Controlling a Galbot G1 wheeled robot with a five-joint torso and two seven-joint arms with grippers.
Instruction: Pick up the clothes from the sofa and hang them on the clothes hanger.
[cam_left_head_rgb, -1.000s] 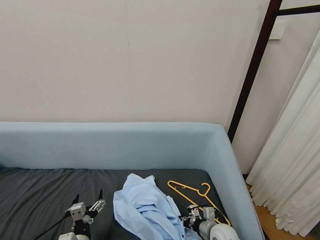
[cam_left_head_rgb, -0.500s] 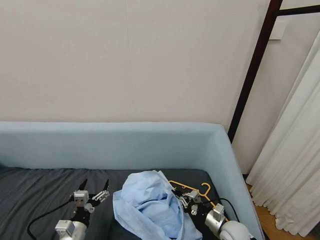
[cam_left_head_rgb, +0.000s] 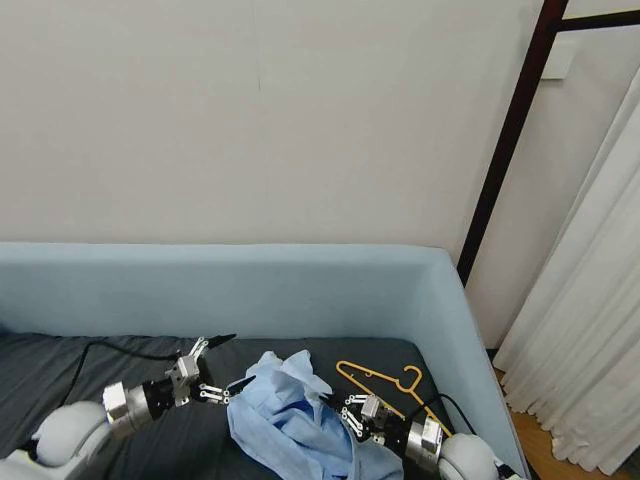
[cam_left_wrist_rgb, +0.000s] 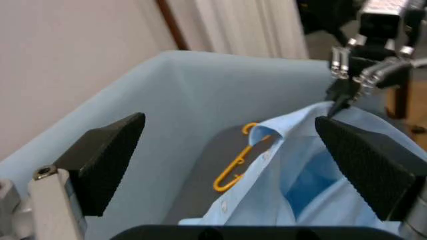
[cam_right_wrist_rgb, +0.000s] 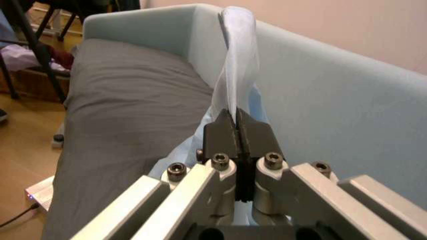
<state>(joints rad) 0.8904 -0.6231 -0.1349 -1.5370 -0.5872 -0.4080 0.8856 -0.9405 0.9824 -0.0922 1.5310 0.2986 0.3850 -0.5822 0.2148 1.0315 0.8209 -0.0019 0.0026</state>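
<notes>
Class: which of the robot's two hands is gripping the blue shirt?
The right hand, shut on a fold of the blue shirt; the left hand is open beside it.

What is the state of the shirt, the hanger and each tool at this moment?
blue shirt, crumpled on the sofa seat, one fold pinched and raised.
orange hanger, lying flat on the seat, bare.
left tool, open, beside the shirt, holding nothing.
right tool, shut on the blue shirt.
</notes>
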